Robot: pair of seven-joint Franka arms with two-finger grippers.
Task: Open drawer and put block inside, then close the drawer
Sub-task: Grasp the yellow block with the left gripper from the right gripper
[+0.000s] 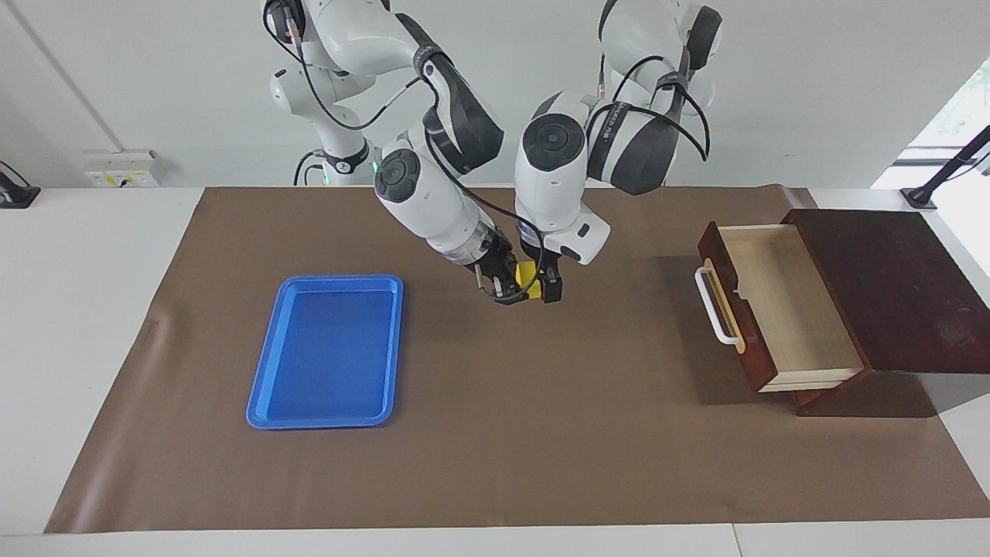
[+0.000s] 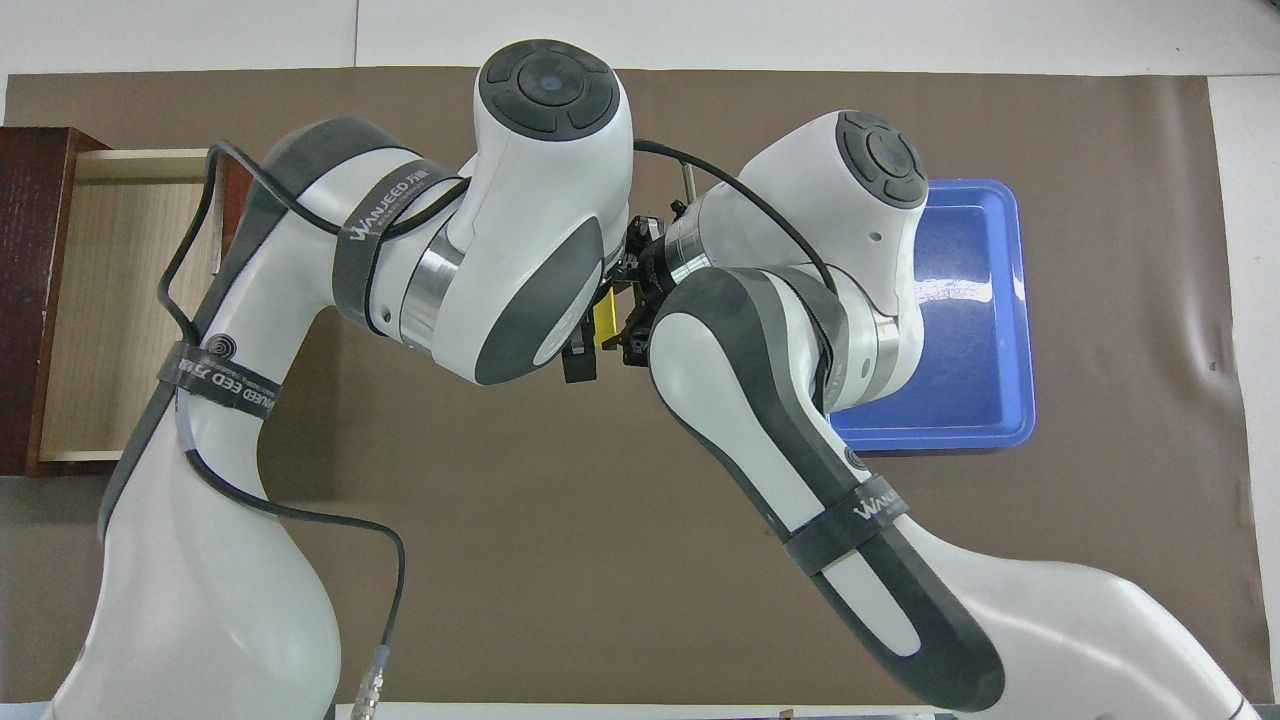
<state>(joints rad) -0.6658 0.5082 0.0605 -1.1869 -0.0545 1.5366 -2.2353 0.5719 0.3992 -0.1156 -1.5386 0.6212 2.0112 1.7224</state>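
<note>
The block (image 1: 529,273), a small yellow cube, hangs above the brown mat mid-table with my right gripper (image 1: 509,288) shut on it. In the overhead view only a sliver of the block (image 2: 606,318) shows between the two wrists. My left gripper (image 1: 541,283) is open and right up against the block. One dark finger (image 1: 551,288) stands beside the block on the side toward the drawer. Whether it touches the block I cannot tell. The drawer (image 1: 733,329) is pulled out of its dark cabinet (image 1: 889,286) at the left arm's end, and its pale inside (image 2: 110,300) holds nothing.
A flat blue tray (image 1: 329,352) lies on the mat toward the right arm's end, with nothing in it. The brown mat (image 1: 541,433) covers most of the table. In the overhead view both arms hide much of the table's middle.
</note>
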